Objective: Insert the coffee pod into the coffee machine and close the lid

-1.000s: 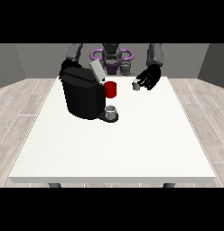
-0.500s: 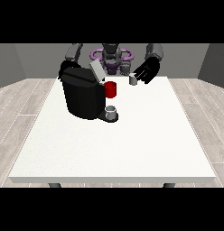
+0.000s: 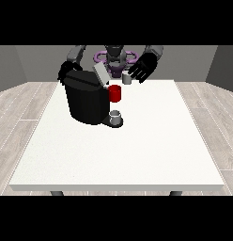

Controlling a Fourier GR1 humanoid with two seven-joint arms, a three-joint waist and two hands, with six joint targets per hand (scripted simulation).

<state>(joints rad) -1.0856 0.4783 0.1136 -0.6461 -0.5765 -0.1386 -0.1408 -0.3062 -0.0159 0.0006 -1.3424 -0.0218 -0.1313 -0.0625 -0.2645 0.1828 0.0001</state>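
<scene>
Small grey coffee pod [image 3: 126, 79] is pinched in the hand at view's right [image 3: 143, 67], above the white desk [image 3: 137, 141], near the black coffee machine [image 3: 85, 99] w/ raised lid [image 3: 100, 74]. Pod not yet inserted, lid not closed. Other hand [image 3: 66, 70]: at view's left, by the machine.

Single front view only. Camera stands across white table [image 3: 137, 155] from robot [image 3: 116, 54], faces it, raised, looks down at slight angle. Far enough that whole tabletop fits (near edge low, robot small at top). Coffee machine [image 3: 85, 101] sits left of centre. Wooden floor [image 3: 19, 108] shows either side.
</scene>
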